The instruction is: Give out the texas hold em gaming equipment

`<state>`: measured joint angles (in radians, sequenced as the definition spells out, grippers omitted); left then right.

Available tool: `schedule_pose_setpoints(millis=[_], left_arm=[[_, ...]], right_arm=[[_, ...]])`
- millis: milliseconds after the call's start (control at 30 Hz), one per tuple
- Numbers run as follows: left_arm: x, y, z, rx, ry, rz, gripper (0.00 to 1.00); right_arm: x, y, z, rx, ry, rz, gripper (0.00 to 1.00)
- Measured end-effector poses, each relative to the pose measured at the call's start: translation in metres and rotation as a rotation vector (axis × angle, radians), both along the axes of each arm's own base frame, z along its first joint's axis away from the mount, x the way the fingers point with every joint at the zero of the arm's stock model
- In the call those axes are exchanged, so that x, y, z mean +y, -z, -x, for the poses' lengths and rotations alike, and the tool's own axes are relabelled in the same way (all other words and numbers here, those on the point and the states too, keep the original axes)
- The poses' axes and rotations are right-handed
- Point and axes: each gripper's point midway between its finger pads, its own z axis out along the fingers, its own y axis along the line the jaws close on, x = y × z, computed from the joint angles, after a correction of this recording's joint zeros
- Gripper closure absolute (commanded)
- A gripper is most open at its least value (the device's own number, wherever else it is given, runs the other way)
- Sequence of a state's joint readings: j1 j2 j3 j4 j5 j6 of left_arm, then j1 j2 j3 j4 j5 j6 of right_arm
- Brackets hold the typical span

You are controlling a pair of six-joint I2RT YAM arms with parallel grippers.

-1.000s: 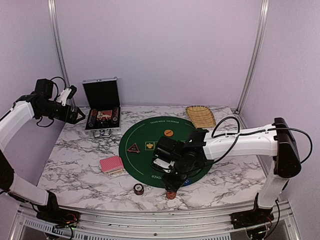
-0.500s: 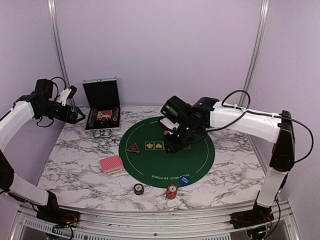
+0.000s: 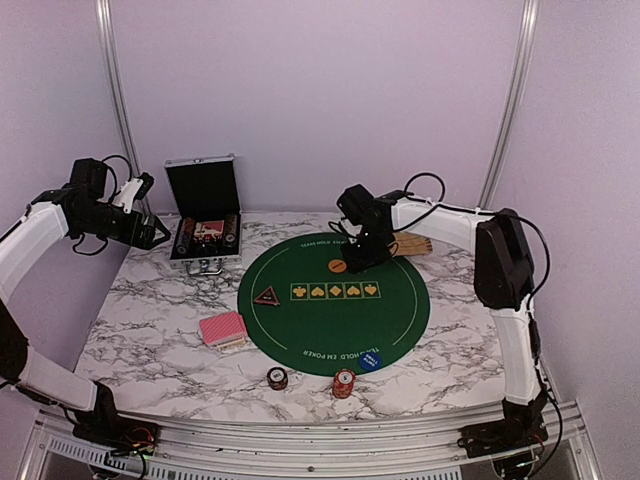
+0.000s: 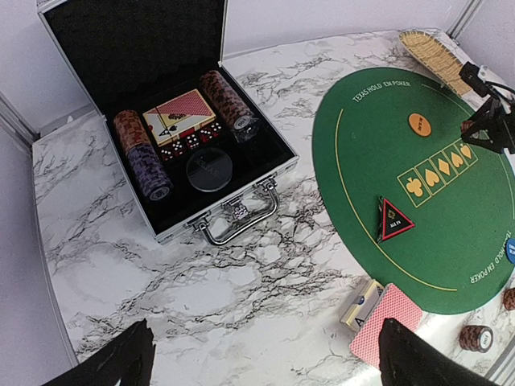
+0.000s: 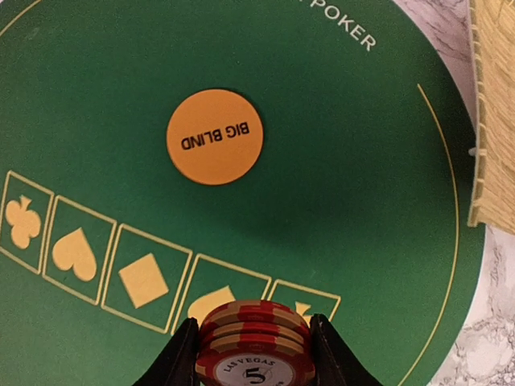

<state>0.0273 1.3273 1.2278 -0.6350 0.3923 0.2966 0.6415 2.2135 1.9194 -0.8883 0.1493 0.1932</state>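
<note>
We see the right gripper (image 5: 253, 366) clamped on a short stack of red-striped poker chips (image 5: 254, 326) over the green poker mat (image 5: 346, 145), near the orange BIG BLIND disc (image 5: 215, 136); whether the stack touches the felt we cannot tell. The left gripper (image 4: 265, 362) hangs spread wide above the marble table (image 4: 201, 297) near the open case (image 4: 283, 167).

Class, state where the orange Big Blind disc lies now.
Top view: the orange Big Blind disc lies on the far part of the green mat, just left of the right pincer.
</note>
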Motion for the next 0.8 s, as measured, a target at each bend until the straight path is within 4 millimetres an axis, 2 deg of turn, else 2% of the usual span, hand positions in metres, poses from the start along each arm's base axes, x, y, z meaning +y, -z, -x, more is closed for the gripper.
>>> schedule_pose_setpoints(millis=[67,267,500,567,667,800], left_arm=[[0.0,0.0,0.0,0.0,0.0,0.0,0.01],[0.0,0.0,0.0,0.002,0.0,0.0,0.01],[0.0,-0.001,0.0,0.002,0.0,0.0,0.01],[0.0,-0.001,0.001,0.002,0.0,0.0,0.01],[0.0,-0.001,0.001,0.002,0.0,0.0,0.01],[0.0,-0.001,0.001,0.002,0.001,-0.001,0.01]], right_arm=[[-0.001,0.016,-0.012,0.005,0.004,0.009,0.87],[-0.007,0.055,-0.029,0.034,0.022,0.026,0.86],[-0.01,0.056,-0.042,0.008,0.037,0.004,0.82],[-0.011,0.057,-0.045,0.005,0.041,0.0,0.76],[-0.012,0.057,-0.049,-0.003,0.042,-0.004,0.59],[-0.012,0.057,-0.049,-0.002,0.038,-0.005,0.47]])
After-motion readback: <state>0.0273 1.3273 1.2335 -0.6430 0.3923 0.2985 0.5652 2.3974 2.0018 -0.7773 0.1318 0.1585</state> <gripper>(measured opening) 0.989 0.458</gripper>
